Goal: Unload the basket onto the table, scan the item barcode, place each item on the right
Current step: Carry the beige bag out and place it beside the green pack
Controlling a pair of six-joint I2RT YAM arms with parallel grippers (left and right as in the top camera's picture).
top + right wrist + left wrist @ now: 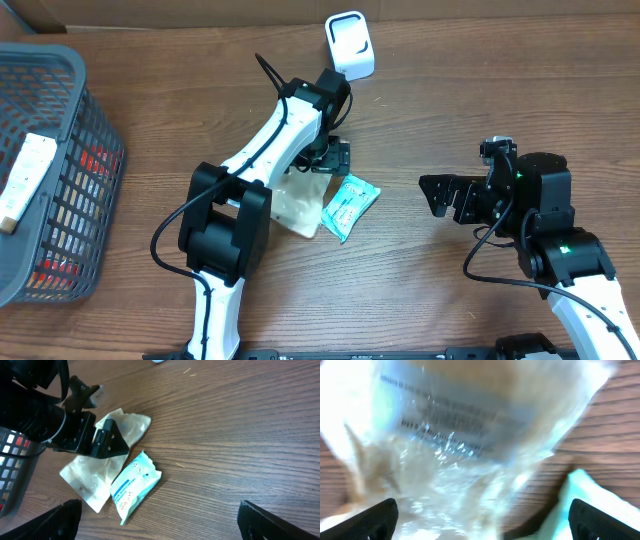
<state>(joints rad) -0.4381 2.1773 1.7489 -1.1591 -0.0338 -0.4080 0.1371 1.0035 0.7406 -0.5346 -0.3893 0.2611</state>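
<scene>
The clear bag [460, 435] lay directly beneath the open left end effector [487, 522], near the middle of the desk [450, 80], a teal packet [350, 205] just beside it. The open right end effector [437, 196] hung well apart, rightward.

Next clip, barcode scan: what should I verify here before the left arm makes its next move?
1. Open left gripper: ok, jaws wide above the pouch.
2. Grip on pouch: not ok, it lies loose on the table.
3. Readable barcode: cannot tell, the print is blurred.
4. Clearance from teal packet: not ok, it lies against the pouch's edge.
5. Free right gripper: ok, open and empty.
6. Clear scanner: ok, nothing stands before it.
</scene>
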